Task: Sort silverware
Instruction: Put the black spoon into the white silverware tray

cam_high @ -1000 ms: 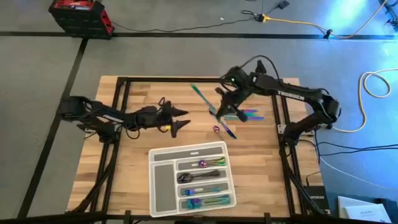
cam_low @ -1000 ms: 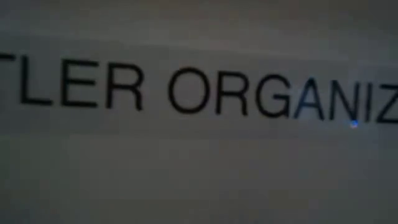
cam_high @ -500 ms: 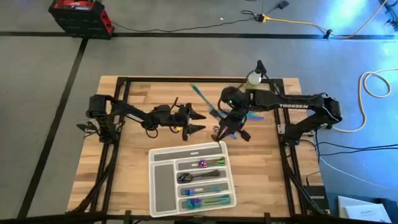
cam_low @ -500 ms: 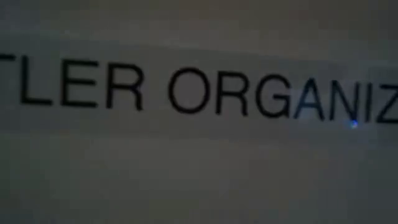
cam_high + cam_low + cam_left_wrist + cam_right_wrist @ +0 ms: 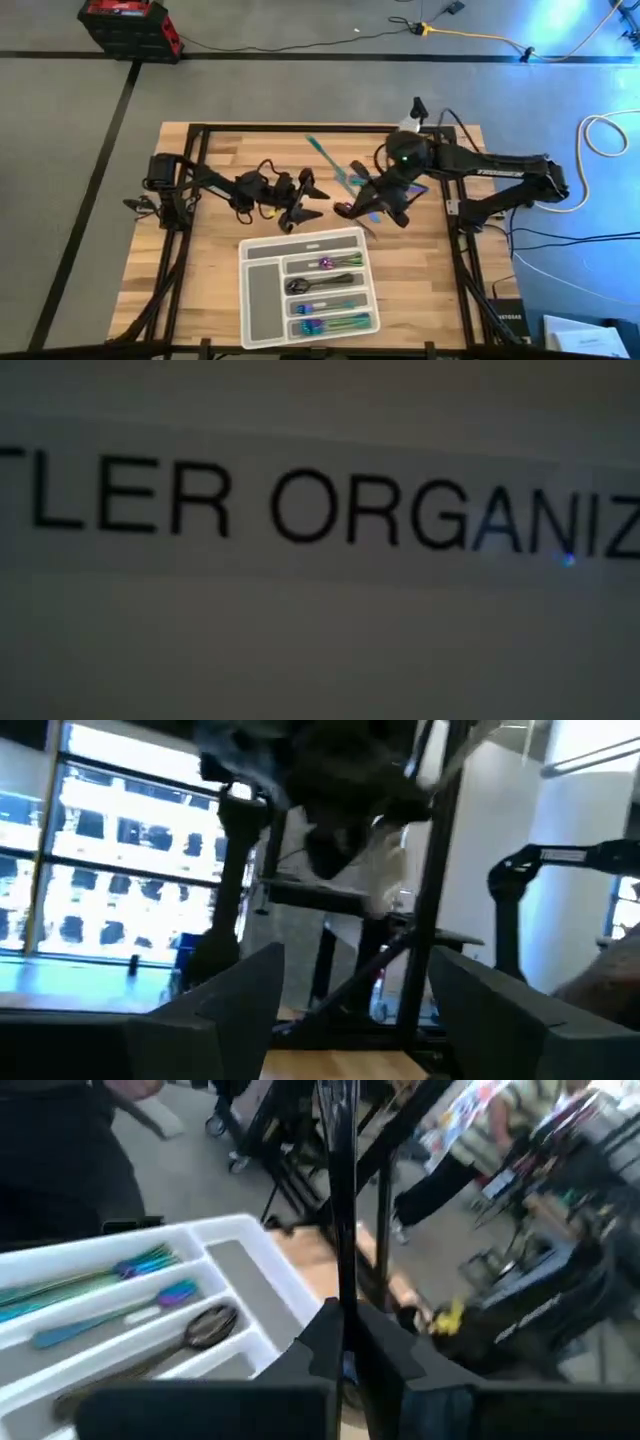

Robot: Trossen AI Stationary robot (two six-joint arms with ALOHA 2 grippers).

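Note:
The white compartment tray (image 5: pixel 258 300) lies at the table's near middle with several pieces of silverware (image 5: pixel 325 292) sorted in it. Loose silverware lies farther back: a teal piece (image 5: pixel 320 150) and iridescent ones (image 5: pixel 412 187). My right gripper (image 5: pixel 350 208) is just beyond the tray's far right corner, shut on a slim dark piece (image 5: pixel 340 1200). My left gripper (image 5: pixel 303 200) stands open to its left, over bare wood, with nothing between its fingers (image 5: pixel 230 1005). My right gripper pinches the slim piece of silverware between its two fingers (image 5: pixel 325 1342), with a blue bit of it (image 5: pixel 347 1370) showing at the fingertips. The piece sticks out to the side of the fingertips, across the fingers. Whether it is a fork, knife or spoon, and whether it is clear of the table, I cannot tell.
A small spray bottle (image 5: pixel 408 124) stands at the far right, behind my right arm. A black frame (image 5: pixel 200 130) runs round the table. The low view is filled by a white surface with black lettering (image 5: pixel 320 510) close to the camera. A red box (image 5: pixel 130 25) sits on the floor.
My right gripper has moved from the loose pieces at the back toward the near edge, to the spot beyond the tray's far right corner. My left gripper has reached toward the table's right, closer to my right gripper.

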